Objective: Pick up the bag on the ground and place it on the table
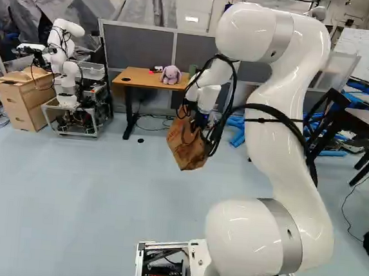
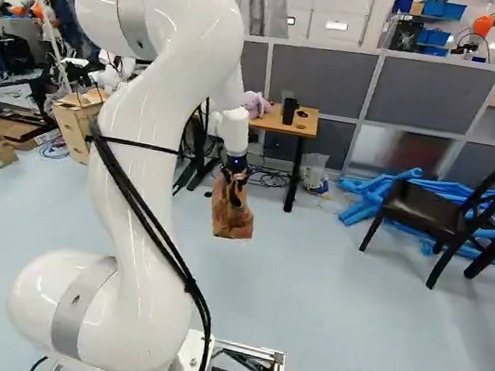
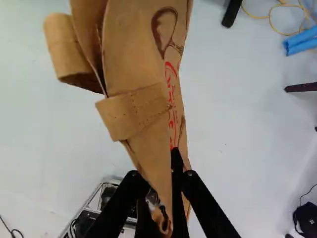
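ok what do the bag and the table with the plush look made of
The bag looks like matte tan paper or thin leather: stiff folds, stitched band. The table top looks like wood or laminate, being smooth and orange-brown; its slim, dark legs, perhaps painted metal.

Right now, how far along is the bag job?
Pickup looks done: the bag hangs off the floor, pinched in the claw. In hand: the carry, with the bag short of the wooden table, probably the target. Left: reaching it and setting the bag down.
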### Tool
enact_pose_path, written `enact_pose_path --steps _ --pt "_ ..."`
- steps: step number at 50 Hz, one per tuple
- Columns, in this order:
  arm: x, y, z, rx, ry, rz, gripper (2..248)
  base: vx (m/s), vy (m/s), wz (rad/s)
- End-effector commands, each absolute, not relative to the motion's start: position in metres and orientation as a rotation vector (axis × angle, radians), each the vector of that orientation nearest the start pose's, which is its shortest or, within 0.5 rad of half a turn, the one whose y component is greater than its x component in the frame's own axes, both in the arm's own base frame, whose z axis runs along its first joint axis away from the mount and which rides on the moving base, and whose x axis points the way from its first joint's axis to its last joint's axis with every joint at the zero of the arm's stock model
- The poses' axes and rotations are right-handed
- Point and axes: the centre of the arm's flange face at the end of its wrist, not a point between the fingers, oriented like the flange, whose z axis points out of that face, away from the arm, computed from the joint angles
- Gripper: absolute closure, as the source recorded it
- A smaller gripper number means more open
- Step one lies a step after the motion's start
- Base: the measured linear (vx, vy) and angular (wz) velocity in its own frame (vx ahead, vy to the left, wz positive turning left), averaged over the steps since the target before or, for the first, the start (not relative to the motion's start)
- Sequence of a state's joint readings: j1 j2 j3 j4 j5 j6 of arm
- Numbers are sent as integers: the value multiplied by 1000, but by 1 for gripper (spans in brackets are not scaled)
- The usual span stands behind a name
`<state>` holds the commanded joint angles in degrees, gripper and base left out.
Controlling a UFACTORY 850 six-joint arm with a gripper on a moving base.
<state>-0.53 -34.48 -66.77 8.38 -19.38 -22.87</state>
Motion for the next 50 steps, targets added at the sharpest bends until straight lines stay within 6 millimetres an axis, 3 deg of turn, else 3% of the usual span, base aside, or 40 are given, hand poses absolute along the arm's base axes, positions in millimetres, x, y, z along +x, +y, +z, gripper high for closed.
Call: enact_pose_path --steps 50 --pt "643 1 379 -3049 -361 -522 225 0 0 0"
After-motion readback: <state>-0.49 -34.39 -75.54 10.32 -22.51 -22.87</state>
